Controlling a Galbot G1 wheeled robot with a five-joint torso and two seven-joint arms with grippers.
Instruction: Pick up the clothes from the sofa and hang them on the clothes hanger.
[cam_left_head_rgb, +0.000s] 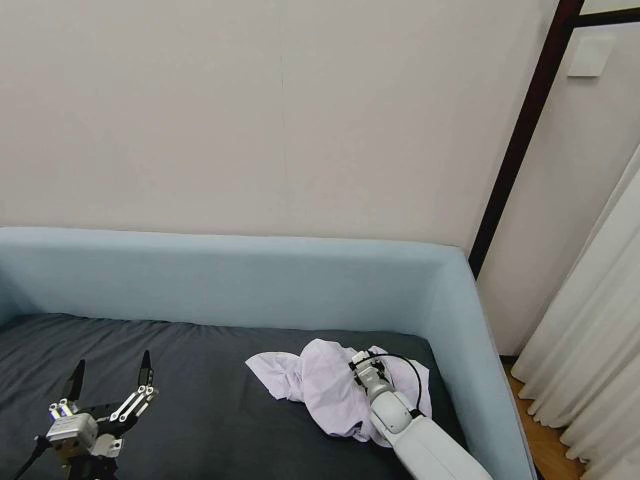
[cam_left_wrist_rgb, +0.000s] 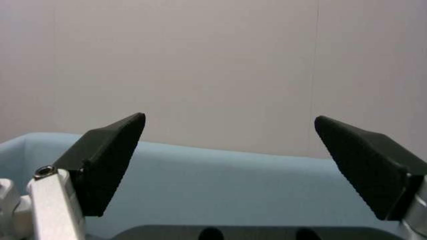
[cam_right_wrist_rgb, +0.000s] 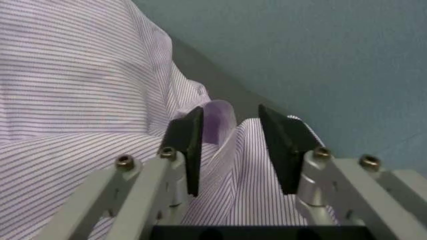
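Pressing into the crumpled striped shirt (cam_left_head_rgb: 310, 385) at the sofa's (cam_left_head_rgb: 230, 280) right end, the right tool (cam_right_wrist_rgb: 230, 117) straddles a raised fold, jaws narrowed but seemingly not yet clamped, likely to pinch cloth, while the left tool (cam_left_head_rgb: 113, 362) waits wide open above the seat.

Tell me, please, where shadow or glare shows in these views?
Head view: soft, even light, no glare; the crumpled lilac striped shirt casts a faint shadow on the dark grey sofa cushion. Left wrist view: the open left claw reads dark against the evenly lit pale wall. Right wrist view: the shirt fold inside the right claw lies in shade.
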